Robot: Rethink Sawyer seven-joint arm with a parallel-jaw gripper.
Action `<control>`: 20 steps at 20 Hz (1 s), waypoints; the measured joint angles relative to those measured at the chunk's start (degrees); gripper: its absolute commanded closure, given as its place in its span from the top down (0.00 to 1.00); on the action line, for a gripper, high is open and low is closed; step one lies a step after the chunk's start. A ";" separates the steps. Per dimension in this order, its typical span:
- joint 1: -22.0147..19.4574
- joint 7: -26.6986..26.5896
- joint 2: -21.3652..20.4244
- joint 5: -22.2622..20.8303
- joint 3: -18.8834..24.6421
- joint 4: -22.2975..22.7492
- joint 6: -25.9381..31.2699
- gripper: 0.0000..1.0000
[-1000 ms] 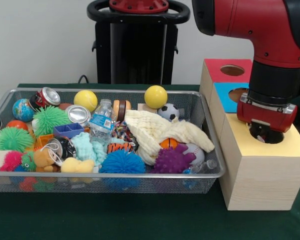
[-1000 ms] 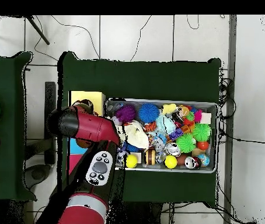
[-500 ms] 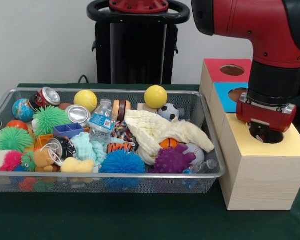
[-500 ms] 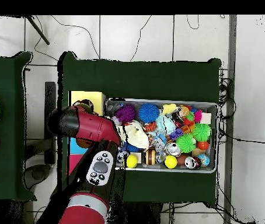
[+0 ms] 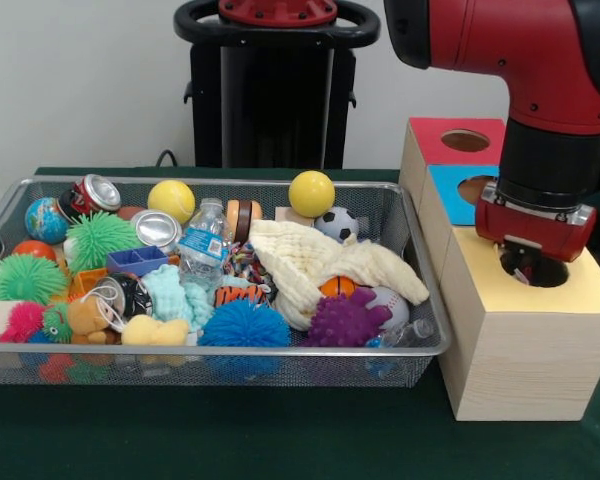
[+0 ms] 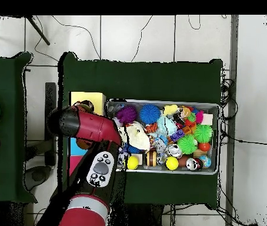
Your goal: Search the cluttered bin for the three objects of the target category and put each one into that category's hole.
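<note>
The silver wire mesh bin [image 5: 280,368] fills the left and middle of the table and is heaped with toys; it also shows in the overhead view [image 6: 162,101]. A small multicoloured printed fabric piece [image 5: 243,260] peeks out in the bin's middle, left of the cream cloth [image 5: 300,255]. I cannot pick out other printed pieces. The yellow-topped wooden cube [image 5: 580,290] stands right of the bin. My gripper [image 5: 528,264] hangs straight over its round hole [image 5: 556,272], with its tip down in the opening. Something small, pink and white, shows in its grasp.
A blue-topped cube [image 5: 450,190] and a red-topped cube [image 5: 430,140] stand behind the yellow one. The bin holds spiky balls, yellow balls, cans, a water bottle and a soccer ball. The robot's pedestal [image 5: 275,90] stands behind the bin.
</note>
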 measured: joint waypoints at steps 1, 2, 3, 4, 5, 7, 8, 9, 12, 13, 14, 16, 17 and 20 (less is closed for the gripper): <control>0.01 0.00 -0.14 0.00 -0.07 -0.05 0.47 0.00; 0.01 0.00 -0.26 -0.01 -0.13 -0.07 0.78 0.00; 0.01 0.00 -0.40 0.00 -0.23 -0.07 1.15 0.00; 0.01 0.00 -0.50 0.00 -0.31 -0.07 1.39 0.00; 0.01 0.00 -0.60 -0.01 -0.40 -0.08 1.67 0.00; 0.02 0.00 -0.83 -0.02 -0.71 -0.08 2.42 0.00; 0.02 0.00 -0.94 -0.02 -0.86 -0.08 2.76 0.00; 0.03 0.00 -1.20 -0.01 -1.18 -0.10 3.58 0.00; 0.05 0.00 -1.73 -0.02 -1.56 -0.25 4.95 0.00; 0.06 0.00 -1.84 -0.02 -1.61 -0.26 5.24 0.00; 0.06 0.00 -1.94 -0.02 -1.65 -0.27 5.42 0.00; 0.08 0.00 -2.37 -0.04 -1.73 -0.27 6.25 0.00; 0.08 0.00 -2.48 -0.04 -1.75 -0.27 6.45 0.00; 0.09 0.00 -2.94 -0.04 -1.75 -0.27 7.33 0.00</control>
